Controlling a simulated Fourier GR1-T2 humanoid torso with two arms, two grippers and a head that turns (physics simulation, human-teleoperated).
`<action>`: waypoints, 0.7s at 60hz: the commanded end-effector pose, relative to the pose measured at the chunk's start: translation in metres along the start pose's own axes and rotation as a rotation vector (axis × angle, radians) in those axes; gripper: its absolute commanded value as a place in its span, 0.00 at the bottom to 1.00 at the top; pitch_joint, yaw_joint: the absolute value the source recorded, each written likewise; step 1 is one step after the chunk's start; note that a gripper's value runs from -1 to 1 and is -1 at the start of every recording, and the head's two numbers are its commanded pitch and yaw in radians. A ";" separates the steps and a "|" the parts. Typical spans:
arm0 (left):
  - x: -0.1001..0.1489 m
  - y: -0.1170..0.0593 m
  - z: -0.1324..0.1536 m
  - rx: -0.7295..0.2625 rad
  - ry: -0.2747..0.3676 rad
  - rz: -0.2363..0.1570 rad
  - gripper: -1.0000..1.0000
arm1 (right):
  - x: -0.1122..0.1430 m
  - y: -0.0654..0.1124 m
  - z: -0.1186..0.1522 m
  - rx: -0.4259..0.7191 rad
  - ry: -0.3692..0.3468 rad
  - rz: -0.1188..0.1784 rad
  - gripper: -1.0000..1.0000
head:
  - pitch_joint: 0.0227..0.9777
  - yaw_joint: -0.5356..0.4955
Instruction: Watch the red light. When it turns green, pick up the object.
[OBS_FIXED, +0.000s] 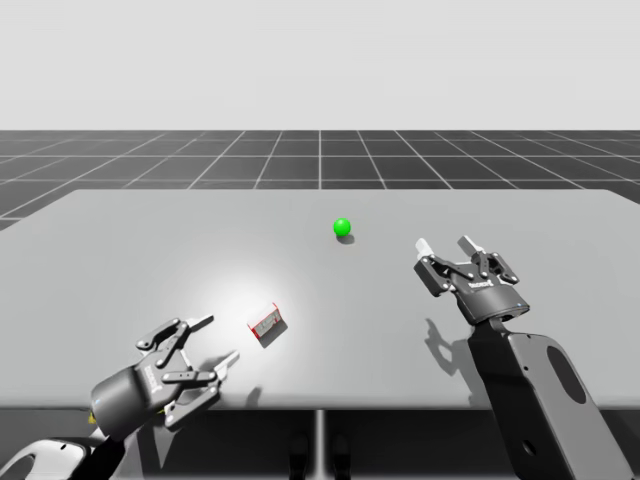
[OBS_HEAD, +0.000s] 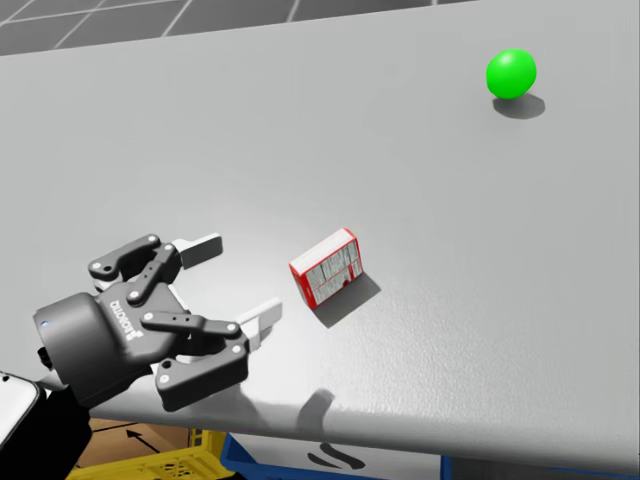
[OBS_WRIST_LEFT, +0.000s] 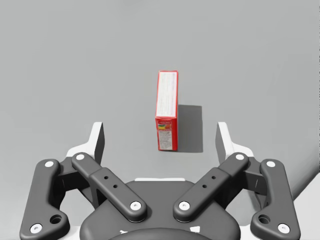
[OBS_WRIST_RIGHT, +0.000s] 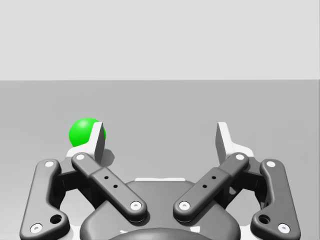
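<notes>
The light is a green ball (OBS_FIXED: 342, 228) (OBS_HEAD: 511, 74) (OBS_WRIST_RIGHT: 81, 132) resting on the grey table toward the far middle. A small red and white box (OBS_FIXED: 266, 323) (OBS_HEAD: 326, 268) (OBS_WRIST_LEFT: 166, 110) stands on the table near its front edge. My left gripper (OBS_FIXED: 218, 343) (OBS_HEAD: 231, 280) (OBS_WRIST_LEFT: 160, 141) is open, just short of the box, which stands ahead of its fingers and centred on the gap between them. My right gripper (OBS_FIXED: 444, 245) (OBS_WRIST_RIGHT: 160, 140) is open with nothing between its fingers, hovering at the right, and the green ball lies beyond its one finger.
The grey table (OBS_FIXED: 120, 260) has its front edge close under both arms. Below that edge in the head view sit a yellow crate (OBS_HEAD: 170, 462) and a blue bin (OBS_HEAD: 330, 460). A dark gridded floor (OBS_FIXED: 320, 160) lies beyond the far edge.
</notes>
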 end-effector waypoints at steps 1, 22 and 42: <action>-0.011 -0.006 -0.019 -0.023 0.029 0.021 0.00 | 0.000 0.000 0.000 0.000 -0.001 -0.001 0.00 | 0.88 0.75; -0.012 -0.009 -0.063 -0.020 0.081 0.018 0.00 | 0.001 -0.002 0.000 0.000 -0.004 -0.002 0.00 | 0.89 0.74; -0.020 -0.008 -0.090 0.035 0.145 0.017 0.00 | 0.004 -0.003 0.001 0.001 -0.012 -0.005 0.00 | 0.89 0.73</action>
